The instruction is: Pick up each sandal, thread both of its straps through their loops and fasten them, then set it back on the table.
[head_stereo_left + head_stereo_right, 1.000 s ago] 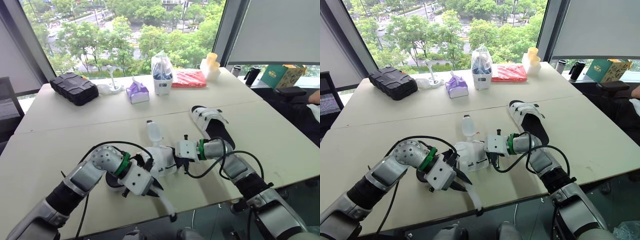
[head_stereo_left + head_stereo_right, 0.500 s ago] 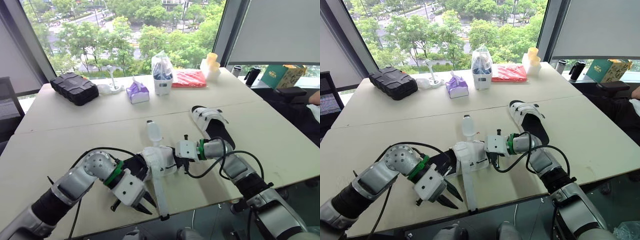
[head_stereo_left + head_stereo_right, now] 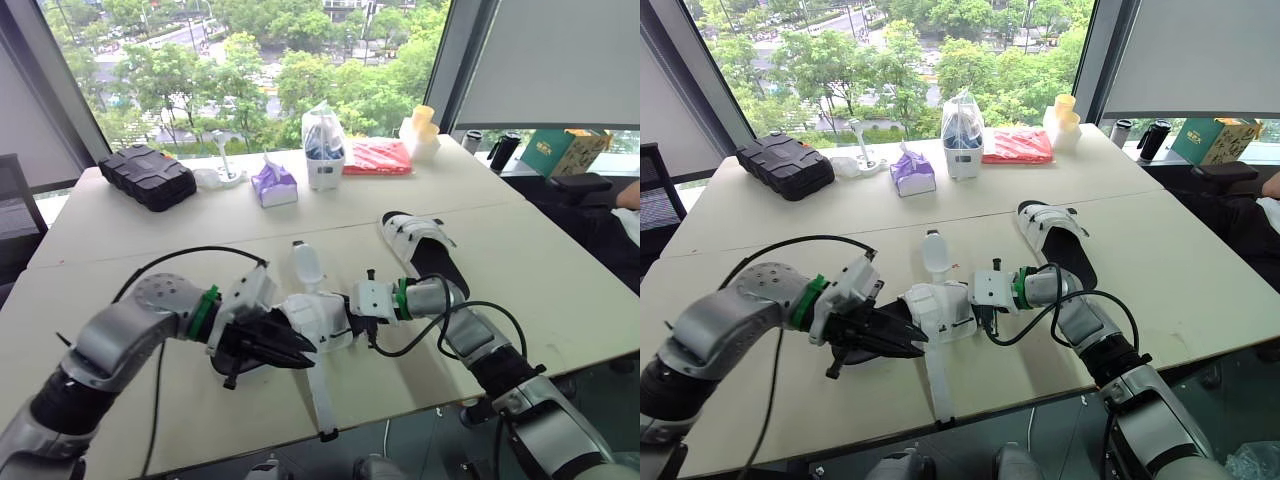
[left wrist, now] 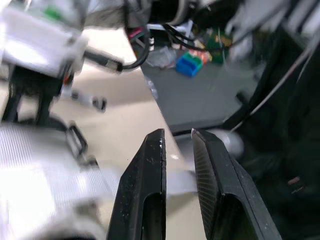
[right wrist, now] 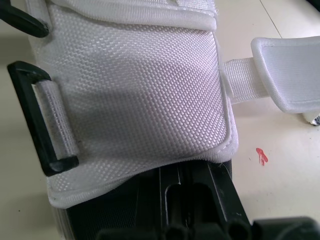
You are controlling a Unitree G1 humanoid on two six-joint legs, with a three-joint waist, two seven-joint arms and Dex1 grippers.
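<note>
The near sandal, white uppers on a black sole, lies at mid-table. Its long white strap trails loose toward the front edge. Its other strap lies out on the far side, and its end tab is unthreaded. A black loop sits empty on the upper. My right gripper is shut on the sandal's right side. My left gripper is at the sandal's left side, open by a narrow gap. Nothing is between its fingers. The second sandal rests farther right.
Along the far side stand a black case, a purple tissue pack, a bagged item, a red packet and stacked cups. The table's front edge runs just below the sandal. A green box sits far right.
My left gripper let go of the long strap, opened wide near the front edge, then swung back up to the sandal with its fingers drawn close. The strap now lies loose. The right arm held still.
</note>
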